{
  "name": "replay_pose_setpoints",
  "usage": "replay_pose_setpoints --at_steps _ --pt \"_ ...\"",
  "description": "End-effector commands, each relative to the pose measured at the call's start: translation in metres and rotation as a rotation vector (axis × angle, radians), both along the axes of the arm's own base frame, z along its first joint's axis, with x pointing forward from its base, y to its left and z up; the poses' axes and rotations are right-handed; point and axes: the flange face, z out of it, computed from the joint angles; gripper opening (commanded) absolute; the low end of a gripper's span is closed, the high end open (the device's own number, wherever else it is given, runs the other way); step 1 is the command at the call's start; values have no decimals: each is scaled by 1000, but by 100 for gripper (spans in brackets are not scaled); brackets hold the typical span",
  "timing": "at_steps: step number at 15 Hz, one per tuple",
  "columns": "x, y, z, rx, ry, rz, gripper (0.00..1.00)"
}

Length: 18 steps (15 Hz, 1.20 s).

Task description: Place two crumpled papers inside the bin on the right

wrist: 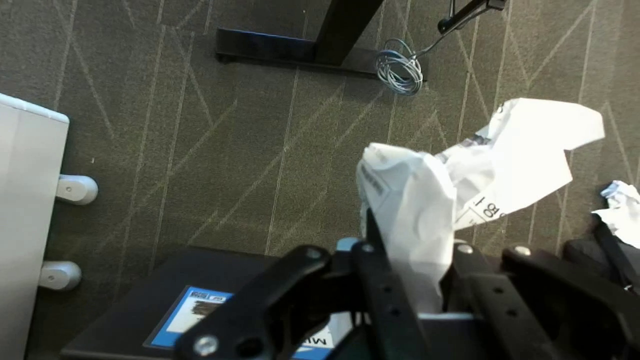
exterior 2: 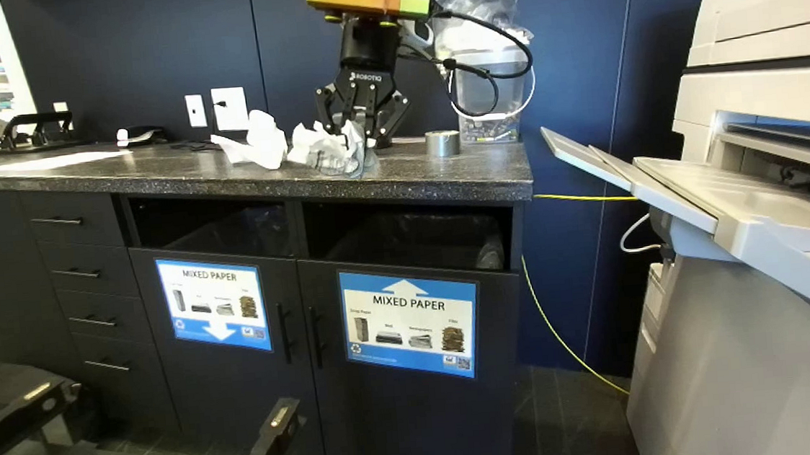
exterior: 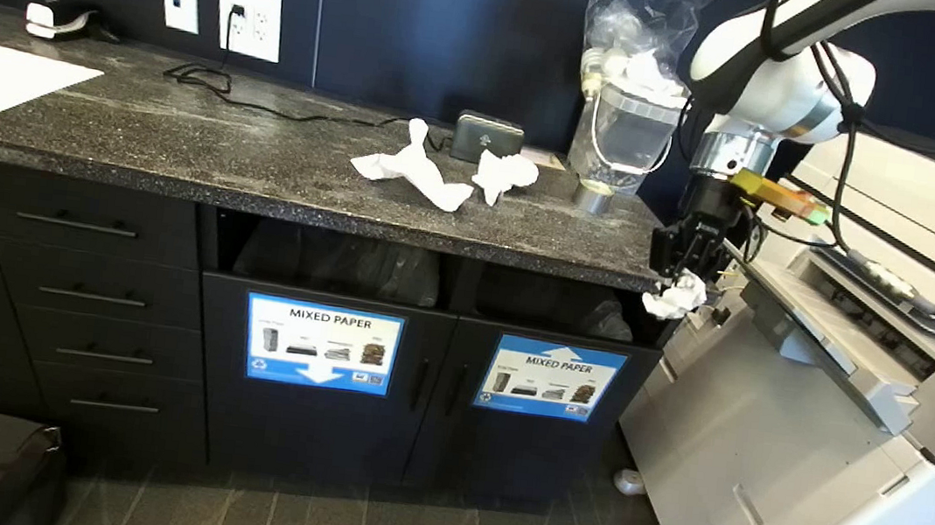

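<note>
My gripper (exterior: 683,268) is shut on a white crumpled paper (exterior: 675,297), hanging in front of the counter's edge. In the wrist view the paper (wrist: 415,200) rises between the fingers, and a loose printed flap spreads to the right over the floor. Two more white papers lie on the counter: a lumpy wad (exterior: 504,175) and a longer twisted piece (exterior: 416,170). In an exterior view the held paper (exterior 2: 350,156) overlaps the counter wad. The bin on the right (exterior 2: 490,253) sits in the dark cabinet slot above a mixed paper sign; its inside is mostly hidden.
A tape roll (exterior 2: 442,143), a small black box (exterior: 488,138) and a clear bucket (exterior: 630,136) stand on the counter. A printer (exterior: 813,478) with a protruding tray (exterior 2: 671,214) occupies the right. Another bin slot (exterior 2: 217,228) lies left.
</note>
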Motion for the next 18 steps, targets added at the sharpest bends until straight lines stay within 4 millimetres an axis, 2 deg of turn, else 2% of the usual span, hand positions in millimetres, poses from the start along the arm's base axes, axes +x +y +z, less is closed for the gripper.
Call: replay_pose_setpoints --at_steps 1,4,7,12,15,18 --pt "-52 22 -29 48 -64 33 7" --pt "-78 33 -71 90 -103 41 7" --pt "-89 41 -103 119 -145 62 7" --pt "-78 49 -139 141 -251 124 7" --pt "-77 52 -157 146 -314 162 7" --pt "-77 53 -166 142 -408 213 7"
